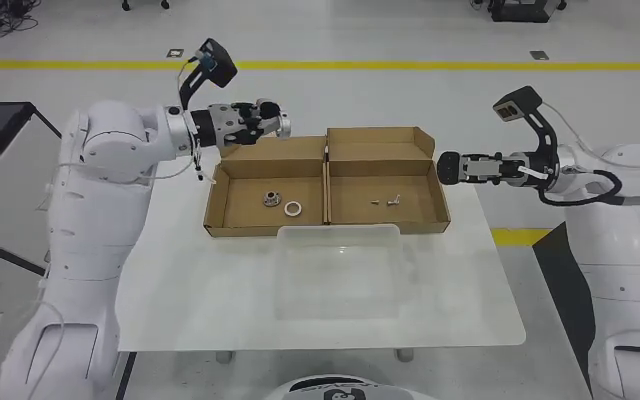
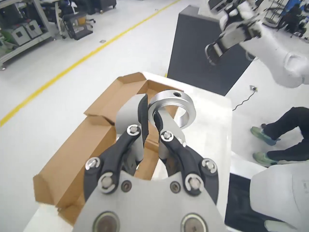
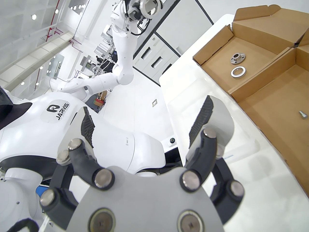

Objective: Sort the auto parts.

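Observation:
My left gripper (image 2: 150, 112) is shut on a silver metal collar ring (image 2: 172, 106), pinching its wall; it hangs high behind the middle of the left cardboard box's back edge. In the top view the left gripper (image 1: 280, 124) sits just behind that box. Inside the box lie a flanged metal part (image 1: 271, 198) and a flat ring (image 1: 293, 209). The right cardboard box (image 1: 415, 205) holds small bolts (image 1: 385, 198). My right gripper (image 3: 147, 119) is open with nothing in it, off the table's right side by the right box (image 1: 445, 168).
A clear plastic bin (image 1: 340, 270) stands on the white table (image 1: 190, 300) in front of the two boxes. A dark cabinet (image 2: 200, 49) stands beyond the table's far end. A person's legs (image 2: 280, 131) are on the floor nearby.

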`<state>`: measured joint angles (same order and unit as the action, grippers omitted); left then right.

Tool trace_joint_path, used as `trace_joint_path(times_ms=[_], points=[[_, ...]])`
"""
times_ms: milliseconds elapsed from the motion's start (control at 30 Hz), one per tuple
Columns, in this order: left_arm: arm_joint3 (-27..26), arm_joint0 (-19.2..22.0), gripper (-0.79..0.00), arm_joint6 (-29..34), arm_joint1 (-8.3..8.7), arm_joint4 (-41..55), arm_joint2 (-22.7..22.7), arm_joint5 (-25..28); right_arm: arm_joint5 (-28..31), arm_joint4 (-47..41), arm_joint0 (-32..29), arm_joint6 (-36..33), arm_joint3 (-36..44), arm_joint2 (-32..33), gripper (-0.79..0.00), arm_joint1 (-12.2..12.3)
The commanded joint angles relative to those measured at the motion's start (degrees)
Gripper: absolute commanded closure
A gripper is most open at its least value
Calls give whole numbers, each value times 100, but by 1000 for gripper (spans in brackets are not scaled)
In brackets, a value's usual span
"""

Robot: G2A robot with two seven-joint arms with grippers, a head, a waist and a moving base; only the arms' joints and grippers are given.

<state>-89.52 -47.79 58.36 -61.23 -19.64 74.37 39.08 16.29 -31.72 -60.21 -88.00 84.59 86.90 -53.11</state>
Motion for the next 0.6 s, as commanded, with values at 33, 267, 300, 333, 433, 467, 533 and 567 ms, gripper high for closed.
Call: trace_joint_path(times_ms=[33,267,300,333,433,467,533,567], points=[[98,88,0,262,35,-436,-109,25,0,0,0,0,0,0,-785,0],[556,652,0,506,43,-1292,-716,179,0,0,0,0,0,0,-785,0],[668,730,0,478,39,-1320,-820,207,0,0,0,0,0,0,-785,0],[759,825,0,472,39,-1443,-956,213,0,0,0,0,0,0,-785,0],[1075,1081,0,377,50,-1982,-1490,308,0,0,0,0,0,0,-785,0],[1207,1152,0,334,49,-2073,-1661,351,0,0,0,0,0,0,-785,0],[1497,1294,0,259,36,-2131,-1951,426,0,0,0,0,0,0,-785,0],[1621,1373,0,236,30,-2216,-2102,449,0,0,0,0,0,0,-785,0]])
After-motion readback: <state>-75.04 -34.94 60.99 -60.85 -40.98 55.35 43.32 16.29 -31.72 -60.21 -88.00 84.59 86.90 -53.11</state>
